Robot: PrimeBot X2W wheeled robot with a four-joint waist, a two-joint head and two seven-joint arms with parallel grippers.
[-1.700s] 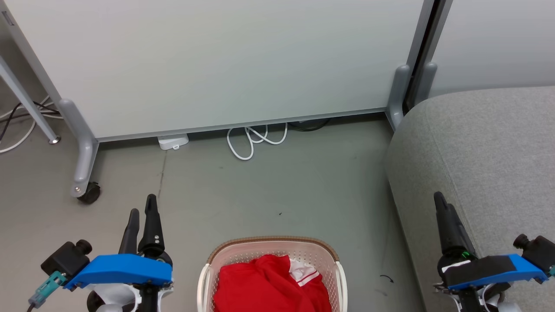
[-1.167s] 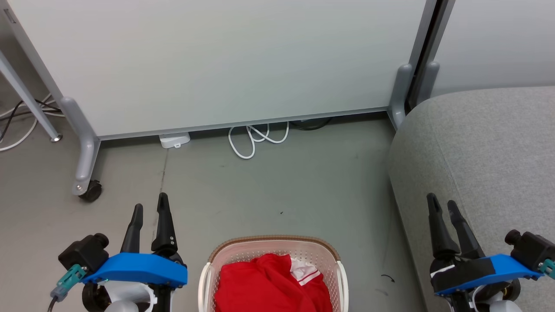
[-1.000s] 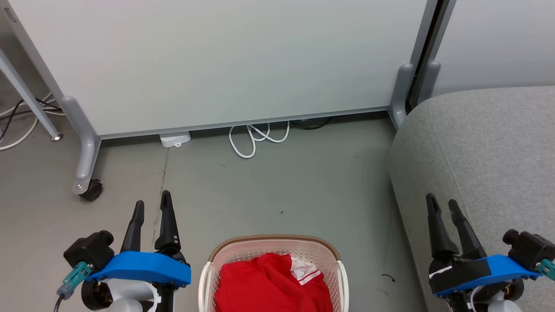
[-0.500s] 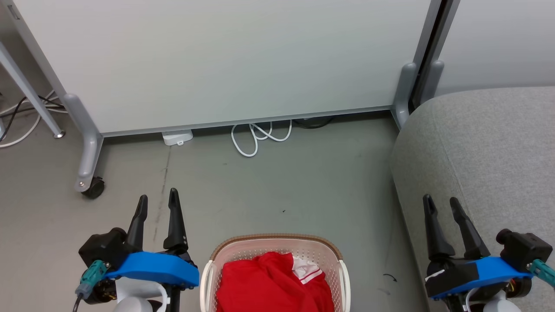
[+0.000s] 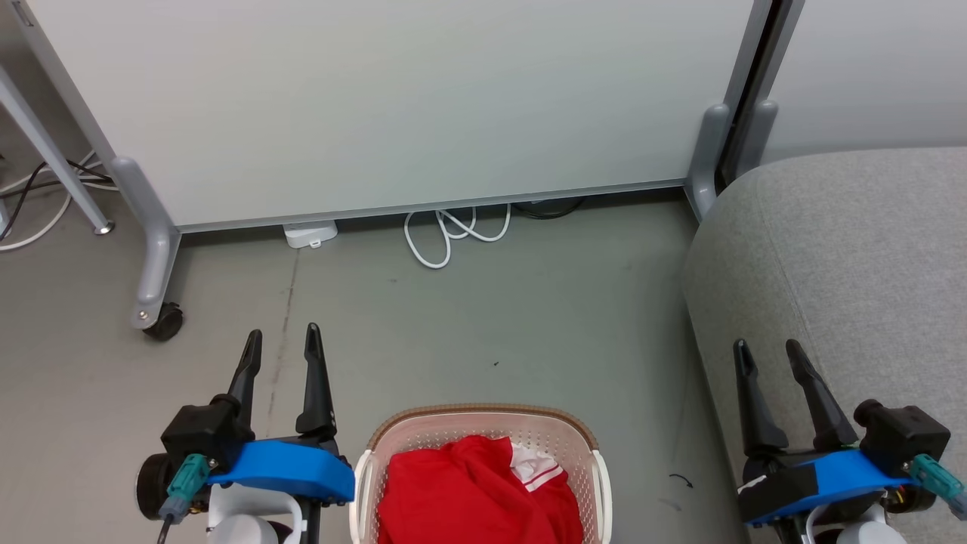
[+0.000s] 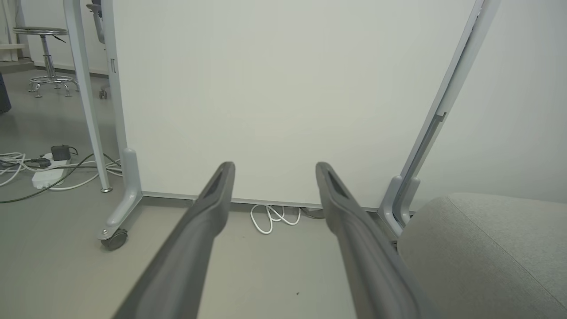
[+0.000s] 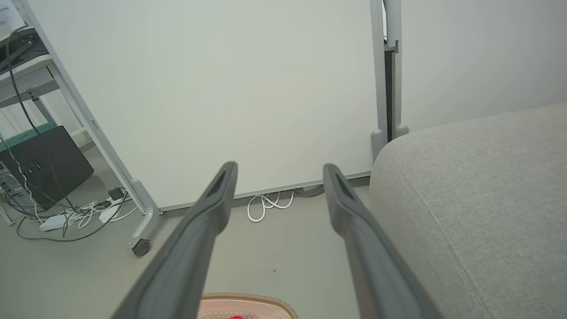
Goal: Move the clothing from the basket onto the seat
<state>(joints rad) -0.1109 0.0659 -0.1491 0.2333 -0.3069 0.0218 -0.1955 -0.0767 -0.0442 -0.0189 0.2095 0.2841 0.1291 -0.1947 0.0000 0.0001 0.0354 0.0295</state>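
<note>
The red clothing (image 5: 468,491) with white striped trim lies bunched in the cream perforated basket (image 5: 555,432) on the floor at the bottom centre of the head view. The basket's brown rim (image 7: 248,297) peeks in at the bottom of the right wrist view. The light grey seat (image 5: 854,257) stands to the right, also seen as the seat (image 6: 487,248) and the seat (image 7: 478,199). My left gripper (image 5: 282,338) is open to the left of the basket, empty. My right gripper (image 5: 766,350) is open beside the seat's front edge, empty.
A white partition panel (image 5: 393,106) on grey castor feet (image 5: 151,302) stands ahead. A coiled white cable (image 5: 453,234) and a white power strip (image 5: 311,233) lie at its base. More cables (image 7: 75,212) and a dark box (image 7: 44,164) sit far left.
Both grippers have turned to show both fingers; the left one has moved right toward the basket. The head camera has shifted slightly.
</note>
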